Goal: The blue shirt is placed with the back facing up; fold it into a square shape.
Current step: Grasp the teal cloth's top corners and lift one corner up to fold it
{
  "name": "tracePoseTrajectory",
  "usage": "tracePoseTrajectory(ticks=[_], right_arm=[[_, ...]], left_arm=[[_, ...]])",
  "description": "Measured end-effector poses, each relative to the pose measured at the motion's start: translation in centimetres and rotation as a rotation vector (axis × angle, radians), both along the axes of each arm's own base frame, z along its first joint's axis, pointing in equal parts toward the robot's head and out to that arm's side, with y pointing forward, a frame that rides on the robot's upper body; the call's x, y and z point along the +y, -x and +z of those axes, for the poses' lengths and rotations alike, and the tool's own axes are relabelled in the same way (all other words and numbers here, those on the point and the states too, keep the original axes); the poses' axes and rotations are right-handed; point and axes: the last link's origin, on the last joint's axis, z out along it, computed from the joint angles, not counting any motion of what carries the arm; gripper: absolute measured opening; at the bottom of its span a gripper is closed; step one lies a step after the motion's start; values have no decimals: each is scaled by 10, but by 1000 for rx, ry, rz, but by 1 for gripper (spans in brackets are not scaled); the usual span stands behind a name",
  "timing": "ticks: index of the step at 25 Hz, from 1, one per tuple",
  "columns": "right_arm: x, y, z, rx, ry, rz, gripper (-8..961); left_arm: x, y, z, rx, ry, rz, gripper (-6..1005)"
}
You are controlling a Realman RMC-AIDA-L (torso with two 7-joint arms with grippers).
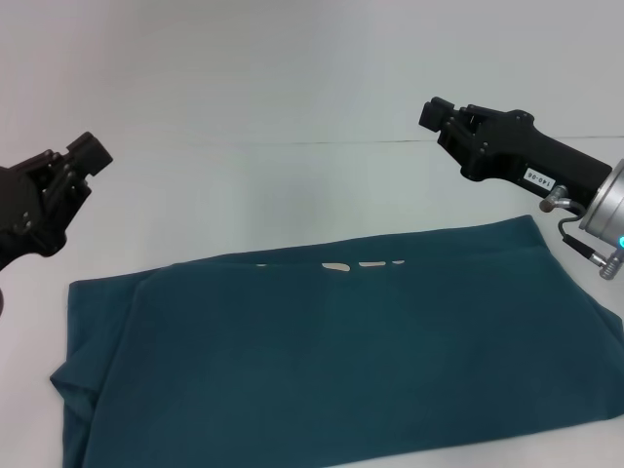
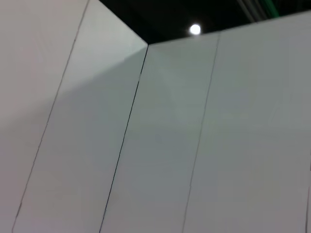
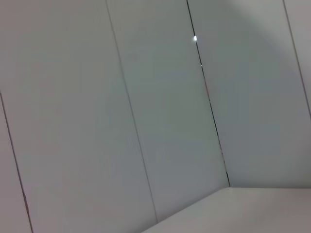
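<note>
Lying flat on the white table, the blue shirt fills the near half of the head view and serves as landmark; it already reads as a broad folded band, long side across the robot's front, with a few flecks of white print peeping out along its far fold line; near edge runs out of view, so its full outline there cannot be told.

Step in hand, as judged: between folds; at least one fold looks done, shape is a wide rectangle and not yet a square; neither arm touches the cloth.

Left gripper hangs above the table beyond the shirt's left end, well apart from the fabric; right gripper hangs past the shirt's far right corner, also apart; both carry nothing; whether fingers are spread or closed, I cannot tell; both wrist views show only wall panels, no cloth.

Next move, judged: bring a gripper down to one short end, pinch all layers, carry that end over toward the other; the left end looks rumpled with a loose flap, so layers may separate on lifting.

Edges and room: right end of shirt lies close under the right arm's silver wrist; table beyond the far fold is bare white up to the wall.
</note>
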Motion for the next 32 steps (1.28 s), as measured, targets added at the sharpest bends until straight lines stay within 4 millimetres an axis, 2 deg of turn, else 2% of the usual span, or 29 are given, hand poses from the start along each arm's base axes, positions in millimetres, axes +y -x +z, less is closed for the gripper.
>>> tracePoseTrajectory(ticks=[8,11,16,22,26,30,32], right_arm=[[2,8,4,19,24,27,104],[1,10,2,4,32,40,110],[1,8,-2,-71,45,63,333],[2,3,1,-162,50,87,333],[5,2,1,-190,54,91,334],[9,5,0,-209,21,88,334],[12,8,2,-204,7,87,334]], left_arm=[[-7,13,15,103,18,75,88],[-8,15,15,114,27,85,93],[-8,16,12,127,50,90,117],[-10,23,8,192,121,138,158],[-14,30,11,269,161,186,186],[-20,42,24,433,182,255,251],[-24,56,36,542,220,349,302]])
